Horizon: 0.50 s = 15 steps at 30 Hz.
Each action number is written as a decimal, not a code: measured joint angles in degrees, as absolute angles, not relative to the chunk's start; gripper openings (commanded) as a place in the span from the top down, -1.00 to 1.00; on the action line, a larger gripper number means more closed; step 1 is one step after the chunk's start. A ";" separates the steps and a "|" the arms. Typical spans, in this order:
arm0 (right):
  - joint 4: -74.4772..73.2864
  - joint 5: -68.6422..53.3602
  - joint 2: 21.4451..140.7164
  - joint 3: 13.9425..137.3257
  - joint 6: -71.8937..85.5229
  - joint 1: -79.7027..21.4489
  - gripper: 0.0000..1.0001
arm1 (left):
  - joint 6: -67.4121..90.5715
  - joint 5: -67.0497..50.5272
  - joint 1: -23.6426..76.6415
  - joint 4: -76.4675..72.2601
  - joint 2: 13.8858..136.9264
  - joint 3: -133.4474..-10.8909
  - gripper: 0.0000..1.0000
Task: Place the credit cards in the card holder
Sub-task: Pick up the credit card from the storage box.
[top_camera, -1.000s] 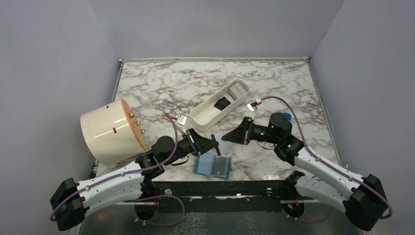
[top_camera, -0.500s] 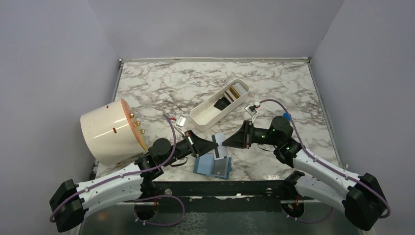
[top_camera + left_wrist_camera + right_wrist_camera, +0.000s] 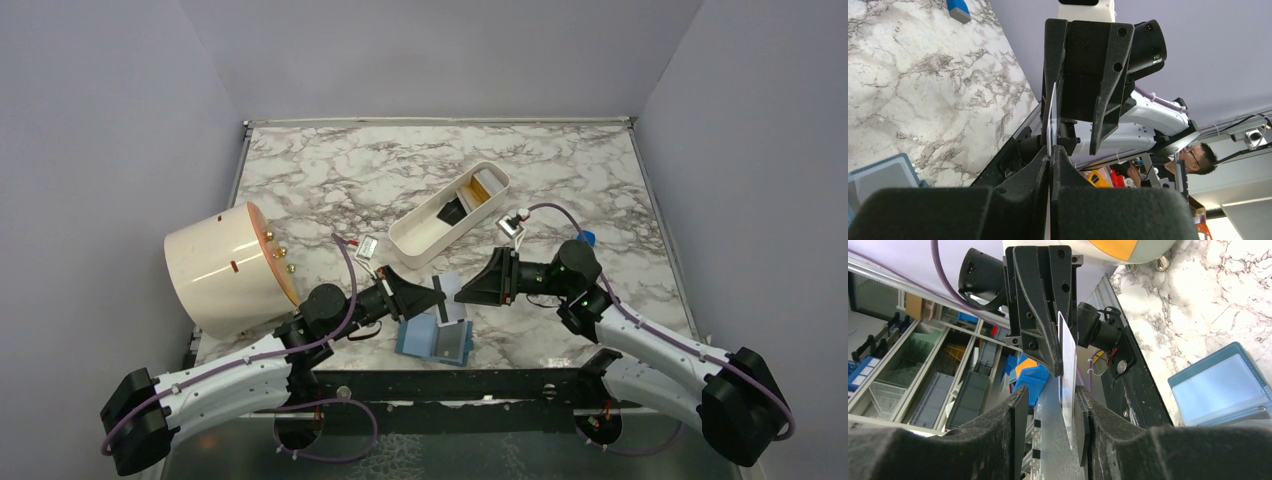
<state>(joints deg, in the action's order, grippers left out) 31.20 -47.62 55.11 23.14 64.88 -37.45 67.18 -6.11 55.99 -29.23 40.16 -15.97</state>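
Note:
A pale grey-white credit card [image 3: 450, 296] hangs on edge above the open teal card holder [image 3: 435, 340] near the table's front edge. My left gripper [image 3: 438, 297] is shut on one end of the card [image 3: 1052, 120]. My right gripper [image 3: 462, 290] faces it with the jaws open. The card [image 3: 1067, 360] stands between them, close to the right pad [image 3: 1081, 420]. The card holder [image 3: 1220, 385] lies flat with its clear pockets up. More credit cards, gold [image 3: 480, 184] and black [image 3: 455, 211], rest in the white tray [image 3: 420, 240].
A cream drum with an orange face [image 3: 225, 265] lies on its side at the left. A small blue cube [image 3: 587, 239] sits behind the right arm. The table's front rail [image 3: 460, 380] runs just below the card holder.
My left gripper has shut on the card. My right gripper's jaws have opened off it, and the right arm has shifted slightly toward the front.

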 measured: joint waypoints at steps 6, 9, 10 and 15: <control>32.23 -48.60 55.53 23.14 65.76 -37.45 0.28 | 67.18 -6.26 55.99 -29.95 40.27 -15.81 0.93; 33.78 -49.08 55.90 22.92 66.52 -37.43 0.42 | 67.13 -6.35 56.01 -30.50 40.53 -15.81 0.70; 34.83 -49.19 56.07 22.57 67.11 -37.43 0.47 | 67.02 -6.44 56.01 -30.85 40.64 -15.75 0.65; 37.41 -50.22 56.36 20.69 69.23 -37.43 0.64 | 66.94 -6.44 55.99 -31.24 41.28 -14.52 0.56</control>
<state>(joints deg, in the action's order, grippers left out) 37.41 -50.22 56.36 20.69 69.23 -37.43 66.94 -6.44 55.99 -31.24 41.28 -14.52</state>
